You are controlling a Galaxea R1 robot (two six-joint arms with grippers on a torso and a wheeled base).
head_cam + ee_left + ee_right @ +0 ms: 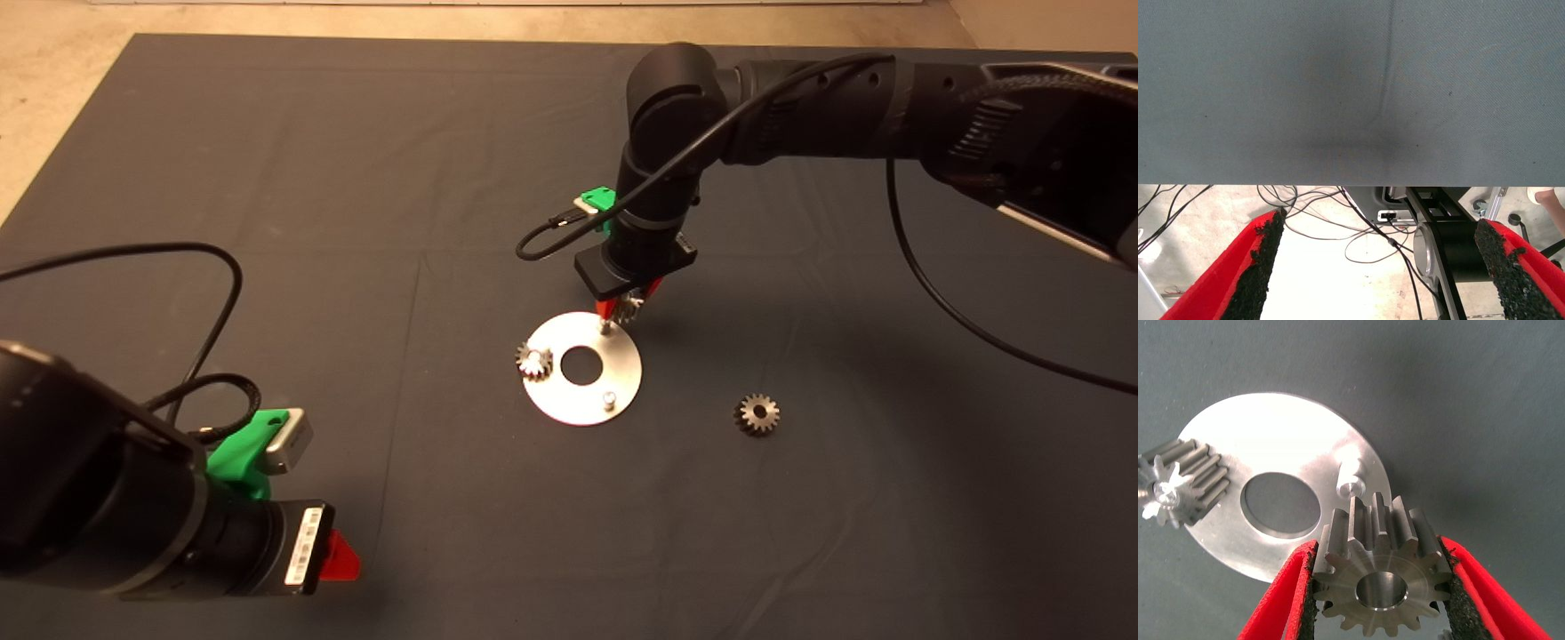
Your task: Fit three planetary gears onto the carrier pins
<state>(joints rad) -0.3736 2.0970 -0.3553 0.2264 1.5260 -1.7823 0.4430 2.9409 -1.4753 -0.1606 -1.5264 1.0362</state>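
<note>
A shiny round disc [622, 366] with a large centre hole lies mid-mat, with silver carrier pins on it. One planetary gear [534, 360] sits on the left pin; it also shows in the right wrist view [1179, 484]. The near pin [610, 399] is bare. My right gripper [624, 309] is shut on a second gear [1381, 580] and holds it just above and beside the far pin [1351, 477]. A third gear [757, 414] lies flat on the mat to the right of the disc. My left gripper [1381, 267] is open and parked at the lower left.
The dark mat [356, 178] covers the table. Black cables [942, 293] loop near the left arm [204, 293] and hang from the right arm. Floor cables and equipment show past the mat's edge in the left wrist view [1358, 220].
</note>
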